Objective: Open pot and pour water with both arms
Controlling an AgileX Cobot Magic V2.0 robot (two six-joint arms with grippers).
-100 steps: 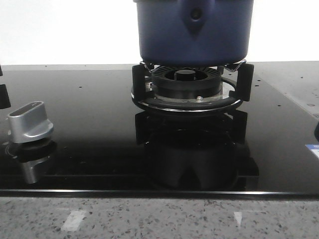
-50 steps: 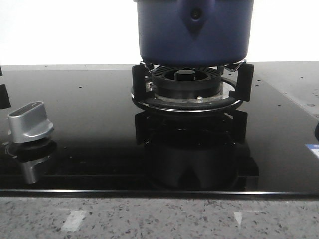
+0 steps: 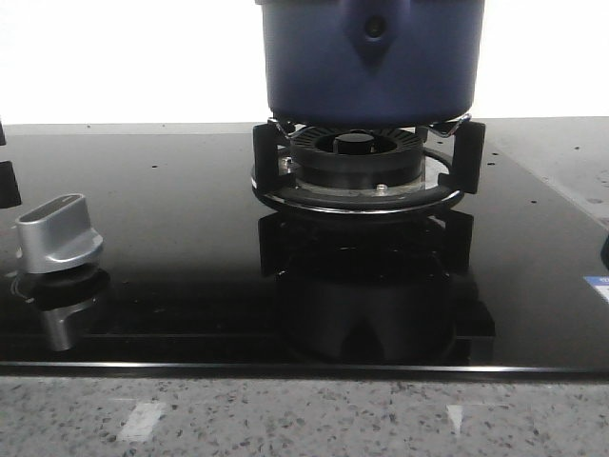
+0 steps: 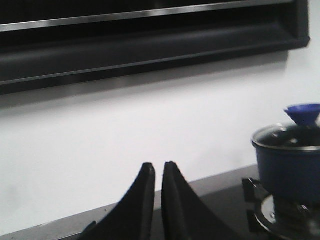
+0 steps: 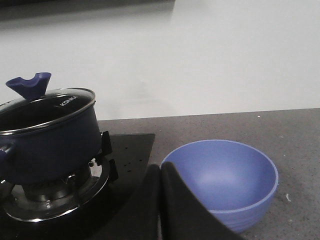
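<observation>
The dark navy-blue pot [image 3: 369,59] stands on the black burner ring [image 3: 366,171] at the back middle of the black glass hob; its top is cut off in the front view. It also shows in the left wrist view [image 4: 290,165] and the right wrist view [image 5: 47,145], with a glass lid [image 5: 47,109] and blue lid knob [image 5: 29,85] on it. My left gripper [image 4: 156,167] is shut and empty, held in the air away from the pot. My right gripper [image 5: 160,170] is shut and empty, between the pot and a blue bowl [image 5: 222,180].
A silver stove knob [image 3: 57,233] stands on the hob at the front left. The grey speckled counter [image 3: 304,414] runs along the front and to the right. A dark range hood [image 4: 150,40] hangs above the white wall.
</observation>
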